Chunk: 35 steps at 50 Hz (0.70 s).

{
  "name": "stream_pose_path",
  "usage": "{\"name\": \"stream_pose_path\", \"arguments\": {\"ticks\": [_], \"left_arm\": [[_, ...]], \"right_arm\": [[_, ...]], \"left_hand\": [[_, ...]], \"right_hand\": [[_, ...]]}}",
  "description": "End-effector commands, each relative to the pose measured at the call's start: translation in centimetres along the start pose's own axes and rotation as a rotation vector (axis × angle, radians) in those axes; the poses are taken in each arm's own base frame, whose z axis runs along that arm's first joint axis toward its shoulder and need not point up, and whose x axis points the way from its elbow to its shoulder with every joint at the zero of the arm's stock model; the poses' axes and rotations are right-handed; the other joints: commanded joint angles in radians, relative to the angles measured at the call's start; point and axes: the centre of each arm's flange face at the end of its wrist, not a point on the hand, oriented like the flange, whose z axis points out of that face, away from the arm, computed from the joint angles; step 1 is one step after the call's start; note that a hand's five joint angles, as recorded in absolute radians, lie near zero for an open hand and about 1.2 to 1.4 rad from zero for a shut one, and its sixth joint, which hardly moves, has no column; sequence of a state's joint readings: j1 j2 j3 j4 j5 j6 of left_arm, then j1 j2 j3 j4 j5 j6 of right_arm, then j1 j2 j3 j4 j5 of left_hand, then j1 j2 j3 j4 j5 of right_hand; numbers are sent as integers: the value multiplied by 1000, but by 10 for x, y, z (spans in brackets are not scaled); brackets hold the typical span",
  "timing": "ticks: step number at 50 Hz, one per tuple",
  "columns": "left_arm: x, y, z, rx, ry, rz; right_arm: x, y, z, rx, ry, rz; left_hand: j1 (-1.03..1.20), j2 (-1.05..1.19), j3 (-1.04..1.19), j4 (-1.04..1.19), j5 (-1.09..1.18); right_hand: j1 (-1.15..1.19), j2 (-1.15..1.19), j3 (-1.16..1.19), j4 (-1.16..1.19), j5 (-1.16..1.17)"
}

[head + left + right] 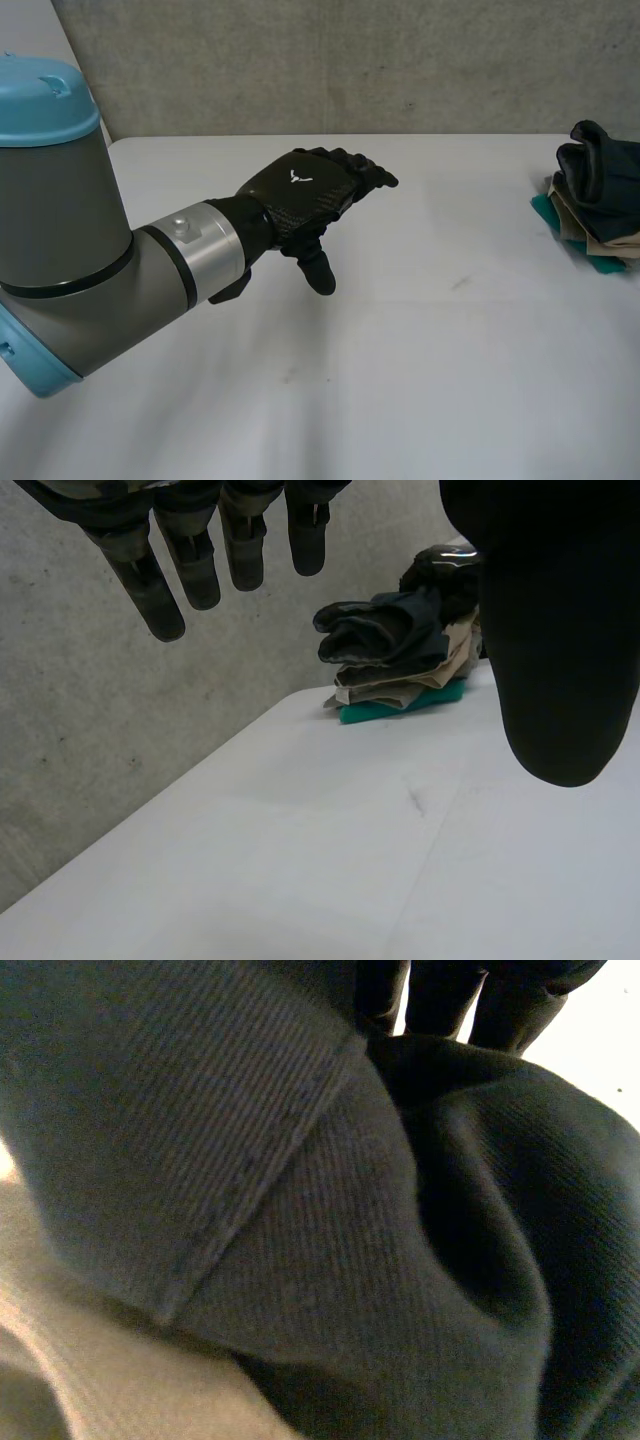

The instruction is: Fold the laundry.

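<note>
Left hand [300, 195] hovered released mid-frame over white worktop [450, 350]. Dark ribbed garment [610, 175] sat on beige-and-teal cloth stack [585, 235] at right edge; right hand [440, 995] against it, grip untellable. Dragging it might topple the stack.

Only a small white emblem [296, 177] marks the left hand [312, 205].
</note>
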State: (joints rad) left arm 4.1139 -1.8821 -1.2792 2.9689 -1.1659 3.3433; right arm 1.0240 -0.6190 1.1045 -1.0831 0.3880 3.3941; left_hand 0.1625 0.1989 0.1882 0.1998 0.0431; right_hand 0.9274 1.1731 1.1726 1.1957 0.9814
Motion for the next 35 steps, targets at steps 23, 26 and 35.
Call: {"name": "stream_pose_path", "arguments": {"ticks": [23,26,35], "left_arm": [[0,-18,-10,49,-10,-5],[-3,-29,-13,88,-27,-15],[-53,-57,-32,220,-324,-53]], "right_arm": [[77,-190,-62,-18,570,-391],[76,-221,-59,-24,674,-451],[-62,-285,29,71,557,-290]], "left_hand": [[25,-12,-1,-13,-31],[25,-12,-1,-13,-31],[28,-9,2,-10,-28]], "right_hand": [[-753,-999,-998,-1021,-981],[-753,-999,-998,-1021,-981],[-753,-999,-998,-1021,-981]]}}
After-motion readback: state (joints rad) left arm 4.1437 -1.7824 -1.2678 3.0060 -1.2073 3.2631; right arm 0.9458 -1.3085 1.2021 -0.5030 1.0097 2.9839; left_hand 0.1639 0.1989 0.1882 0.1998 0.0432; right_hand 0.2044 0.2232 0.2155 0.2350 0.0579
